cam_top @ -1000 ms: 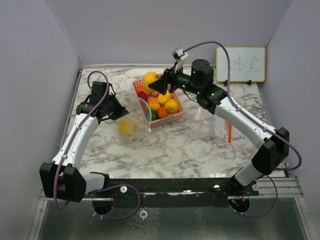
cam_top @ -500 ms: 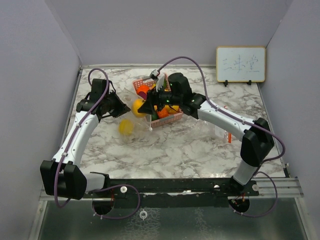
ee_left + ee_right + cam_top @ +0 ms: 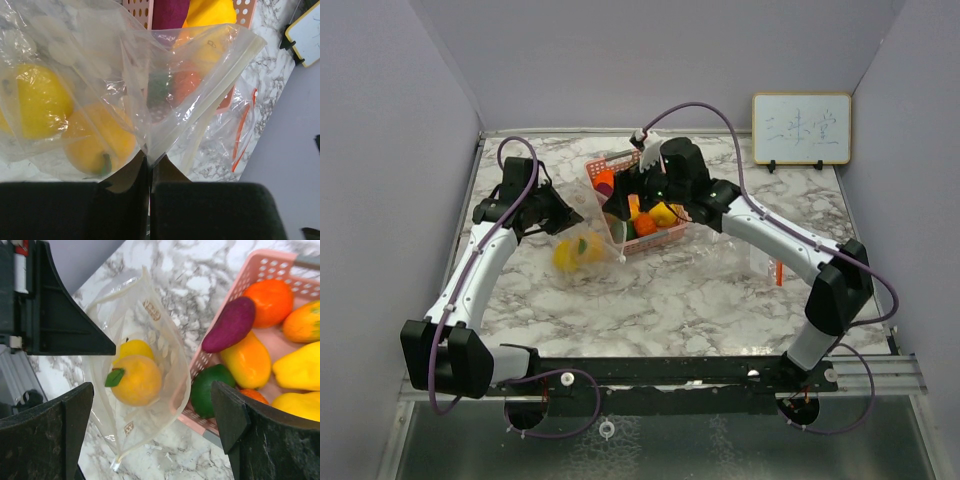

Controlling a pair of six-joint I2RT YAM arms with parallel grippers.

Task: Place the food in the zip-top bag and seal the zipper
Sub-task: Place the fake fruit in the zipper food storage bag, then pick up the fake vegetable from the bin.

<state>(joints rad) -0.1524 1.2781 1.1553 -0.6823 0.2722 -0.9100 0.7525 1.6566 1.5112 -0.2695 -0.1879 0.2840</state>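
The clear zip-top bag (image 3: 582, 262) lies left of the pink basket (image 3: 665, 236) with its mouth held up. My left gripper (image 3: 563, 217) is shut on the bag's rim (image 3: 149, 160). Inside the bag are a yellow fruit (image 3: 134, 348) and an orange fruit with a green leaf (image 3: 136, 380); both also show in the left wrist view, the yellow one (image 3: 35, 100) and the orange one (image 3: 97, 142). My right gripper (image 3: 625, 200) is open and empty above the bag's mouth (image 3: 151, 390). The basket (image 3: 235, 275) holds a purple piece (image 3: 232, 324), a green one (image 3: 212, 387) and several orange and yellow ones.
A second clear bag with a red-orange zipper strip (image 3: 767, 258) lies to the right of the basket. A small whiteboard (image 3: 801, 128) leans on the back wall. Purple walls close in the marble table (image 3: 700, 290) on three sides.
My right gripper carried the orange fruit from above the basket to the bag and let it go. The fruit now lies in the bag beside the yellow one. The left arm held still.
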